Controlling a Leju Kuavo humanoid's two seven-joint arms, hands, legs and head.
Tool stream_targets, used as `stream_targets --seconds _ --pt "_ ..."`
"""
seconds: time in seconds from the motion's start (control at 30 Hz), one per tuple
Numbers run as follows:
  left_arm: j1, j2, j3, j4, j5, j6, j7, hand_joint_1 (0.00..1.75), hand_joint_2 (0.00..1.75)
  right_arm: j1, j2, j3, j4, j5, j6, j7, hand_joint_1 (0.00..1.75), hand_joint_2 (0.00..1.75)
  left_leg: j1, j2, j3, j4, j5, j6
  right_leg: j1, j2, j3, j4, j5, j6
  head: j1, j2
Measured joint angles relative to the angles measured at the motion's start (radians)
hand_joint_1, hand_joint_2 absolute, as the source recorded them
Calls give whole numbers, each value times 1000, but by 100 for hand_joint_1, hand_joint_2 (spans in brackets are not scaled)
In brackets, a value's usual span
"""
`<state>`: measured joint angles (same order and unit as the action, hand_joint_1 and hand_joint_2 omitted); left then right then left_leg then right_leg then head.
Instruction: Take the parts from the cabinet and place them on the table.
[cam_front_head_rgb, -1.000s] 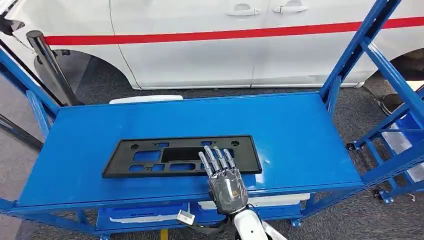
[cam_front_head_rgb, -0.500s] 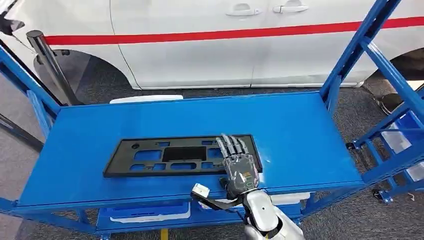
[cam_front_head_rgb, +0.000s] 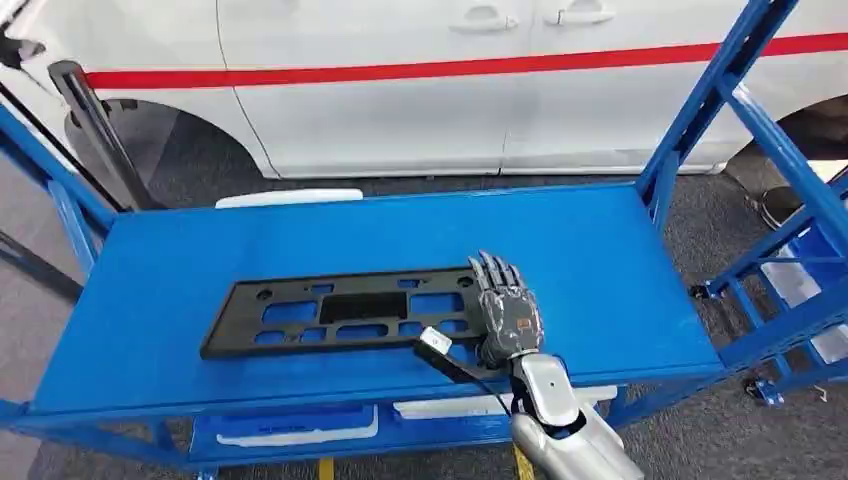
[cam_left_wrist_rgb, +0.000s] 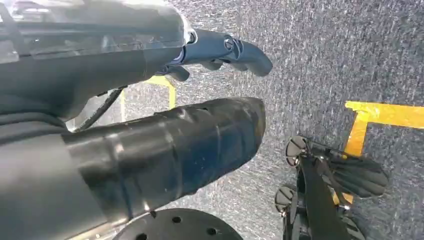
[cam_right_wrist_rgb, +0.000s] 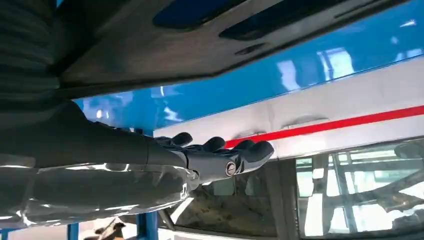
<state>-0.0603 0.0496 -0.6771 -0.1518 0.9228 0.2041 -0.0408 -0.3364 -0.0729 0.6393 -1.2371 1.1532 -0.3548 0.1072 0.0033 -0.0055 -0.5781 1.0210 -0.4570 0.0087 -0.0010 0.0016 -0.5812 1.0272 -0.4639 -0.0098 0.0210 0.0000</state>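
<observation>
- Item: flat black plastic panel with rectangular cut-outs (cam_front_head_rgb: 355, 313), one of the task's parts. We find it lying flat on the blue metal shelf top (cam_front_head_rgb: 590, 250), towards the front edge and somewhat left of the middle.
- Long axis: the panel runs left to right across our head view, roughly parallel to the shelf's front edge, with its left end a little nearer that edge.
- Right hand (cam_front_head_rgb: 506, 310): we see it at the panel's right end, fingers extended forward and close together, the back of the hand uppermost. In the right wrist view the fingers (cam_right_wrist_rgb: 220, 147) lie straight with the panel's dark edge close by the wrist cover. The hand is open and does not grip the panel.
- Left hand (cam_left_wrist_rgb: 220, 50): it hangs beside the body above the grey carpeted floor (cam_left_wrist_rgb: 325, 60), fingers curled a little, holding nothing.
- Governing relation: the panel extends leftwards from the right hand, which is much the nearer of the two. We judge that any lift from that single end would leave the long left portion unsupported and liable to sag or swing.
- Surroundings: a white vehicle with a red stripe (cam_front_head_rgb: 420, 70) stands behind the shelf.
</observation>
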Motion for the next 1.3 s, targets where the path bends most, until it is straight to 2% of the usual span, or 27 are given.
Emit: stream_targets --seconds 0.07,0.1,0.17,0.23,0.27,0.3,0.33,0.37,0.4,0.43,0.53,0.6,0.63,0.7,0.73,0.77,0.8,0.83,0.87,0.9,0.93,1.07,1.1,1.13,1.23,1.27,1.3 --pt "2 0 0 0 0 0 0 0 0 -5 0 -4 6 -2 0 0 0 175 5 0 6 -12 6 14 4 0 5 -4 -1 13 0 0" --pt "2 0 0 0 0 0 0 0 0 -5 -1 -6 10 -3 0 0 0 175 9 2 11 -19 10 19 -2 1 1 12 -13 17 1 0" --pt "1 0 0 0 0 0 0 0 0 -8 -1 -9 14 -3 1 -2 0 175 8 3 9 -18 10 27 -5 0 -58 134 -87 24 1 0" --pt "1 0 0 0 0 0 0 0 0 -7 -1 -9 21 -3 2 -2 0 175 7 4 7 -17 9 28 -6 -1 -129 277 -140 27 1 0" --pt "1 1 0 0 0 0 0 0 0 -6 -1 -9 24 -3 2 -2 0 175 7 4 7 -16 9 28 -6 -1 -142 300 -136 27 1 0" --pt "2 2 0 0 0 0 0 0 0 -7 -1 -9 26 -3 2 -2 12 175 7 3 8 -15 8 28 -7 -1 -133 280 -112 27 2 0" --pt "2 2 0 0 0 0 0 0 0 -8 -1 -10 27 -3 2 -2 171 175 7 2 9 -13 7 27 -9 -1 -102 215 -68 26 1 0" --pt "2 2 0 0 0 0 0 0 0 -9 -1 -10 28 -3 2 -2 175 175 7 2 11 -10 4 25 -10 -1 -55 119 -18 23 2 0" --pt "1 2 0 0 0 -1 0 0 0 -11 -1 -10 29 -6 3 -3 175 175 7 2 10 -6 2 22 -11 -1 -15 38 12 19 1 0" --pt "0 2 0 0 0 -1 0 0 0 -14 -1 -11 30 -13 9 -9 175 175 0 1 5 0 -2 15 -5 -1 -5 8 -8 16 2 0" --pt "1 1 0 0 2 -1 -2 0 0 -15 -1 -15 34 -39 21 -27 175 175 4 0 4 -4 1 1 0 1 -10 10 -3 5 0 0" --pt "2 1 -1 0 2 -3 -8 0 0 -20 -2 -22 37 -67 42 -50 175 175 8 1 0 8 -11 -11 -7 -3 0 -7 6 -12 1 0" --pt "1 0 -2 0 2 -5 -13 0 0 -27 -2 -25 39 -81 54 -63 175 175 8 1 -14 46 -41 -14 -7 -2 2 -9 8 -18 0 0" --pt "1 1 -4 0 3 -9 -16 0 0 -36 -2 -25 41 -97 76 -84 175 175 9 2 -80 194 -118 -20 -5 -3 1 -8 9 -21 0 0" --pt "1 1 -6 0 4 -11 -17 0 0 -36 -2 -25 43 -103 87 -95 175 175 9 2 -116 269 -145 -22 -4 -3 0 -7 8 -22 0 0" --pt "3 1 -7 0 5 -13 -19 0 0 -37 -2 -25 45 -115 97 -108 175 175 9 2 -133 304 -148 -23 -3 -3 0 -6 8 -23 0 0" --pt "4 1 -8 0 6 -13 -19 0 0 -39 -2 -25 45 -127 105 -121 175 175 9 2 -126 289 -125 -22 -2 -2 1 -5 7 -23 0 0" --pt "5 0 -10 0 10 -13 -19 0 0 -44 -2 -25 45 -141 111 -134 175 175 9 2 -99 233 -88 -20 -2 0 2 -4 6 -23 0 0" --pt "4 1 -13 0 12 -13 -20 0 0 -49 -3 -25 45 -161 123 -149 175 175 9 2 -49 133 -35 -16 -2 4 5 -3 4 -21 0 0" --pt "3 1 -16 0 13 -13 -22 0 0 -53 -3 -25 45 -172 129 -157 175 175 9 2 -10 56 -1 -12 -2 5 8 -3 3 -20 0 0" --pt "3 2 -19 0 15 -14 -23 0 0 -54 -3 -25 43 -183 136 -165 175 175 7 3 21 -2 -14 -6 -2 5 10 -6 3 -17 1 0" --pt "0 2 -25 0 19 -16 -27 0 0 -59 -6 -24 35 -212 157 -185 175 175 -2 0 19 -11 -2 9 1 12 10 -11 9 6 1 0" --pt "0 2 -26 0 19 -16 -27 0 0 -60 -7 -24 34 -216 159 -187 175 175 8 1 23 -21 5 18 6 12 10 -9 7 13 1 0" --pt "0 1 -27 0 20 -17 -28 0 0 -60 -11 -23 32 -225 168 -190 175 175 8 5 26 -26 10 23 1 10 1 13 -13 17 2 0" --pt "1 1 -29 0 24 -19 -28 0 0 -60 -18 -21 30 -237 176 -200 175 175 7 8 18 -26 12 30 -4 8 -103 237 -132 26 1 0" --pt "2 1 -30 0 27 -22 -30 0 0 -59 -20 -18 30 -239 176 -201 175 175 7 8 17 -25 12 30 -5 7 -133 299 -147 29 1 0" --pt "3 1 -30 0 28 -23 -36 0 0 -59 -23 -17 30 -240 177 -204 175 175 7 8 17 -24 12 30 -6 6 -134 302 -133 30 1 0"
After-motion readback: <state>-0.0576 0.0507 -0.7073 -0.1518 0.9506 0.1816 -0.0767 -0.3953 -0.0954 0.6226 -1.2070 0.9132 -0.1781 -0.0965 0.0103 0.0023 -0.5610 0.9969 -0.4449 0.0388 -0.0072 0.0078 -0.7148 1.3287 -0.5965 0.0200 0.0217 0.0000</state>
